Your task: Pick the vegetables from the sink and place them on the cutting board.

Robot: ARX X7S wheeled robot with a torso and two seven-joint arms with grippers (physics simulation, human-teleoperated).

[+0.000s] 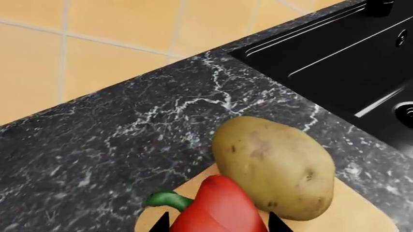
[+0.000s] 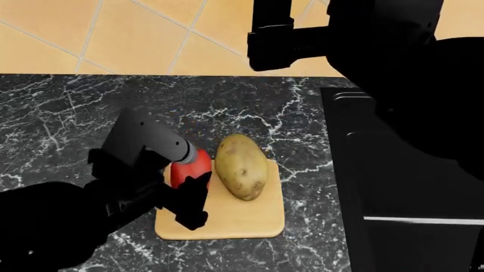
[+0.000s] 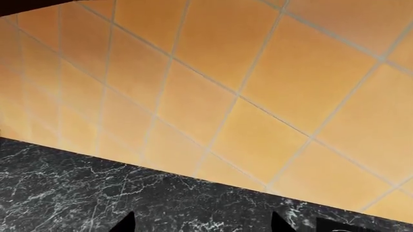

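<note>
The red bell pepper point(image 1: 219, 208) with its green stem lies on the left part of the light wooden cutting board point(image 1: 361, 212). The speckled tan potato point(image 1: 277, 169) lies beside it and touches it. My left gripper point(image 1: 217, 224) is over the board with a black fingertip at each side of the pepper, closed against it. In the head view, the pepper point(image 2: 187, 169) is half hidden under my left wrist, and the potato point(image 2: 242, 166) lies mid-board point(image 2: 234, 224). My right gripper point(image 3: 202, 227) is open and empty, held high and facing the tiled wall.
The black sink point(image 2: 408, 187) lies right of the board in the dark marbled counter point(image 2: 76, 113); its drain point(image 1: 406, 111) shows in the left wrist view. The orange tiled wall point(image 3: 258, 72) runs along the back. My right arm point(image 2: 393, 56) hangs over the sink.
</note>
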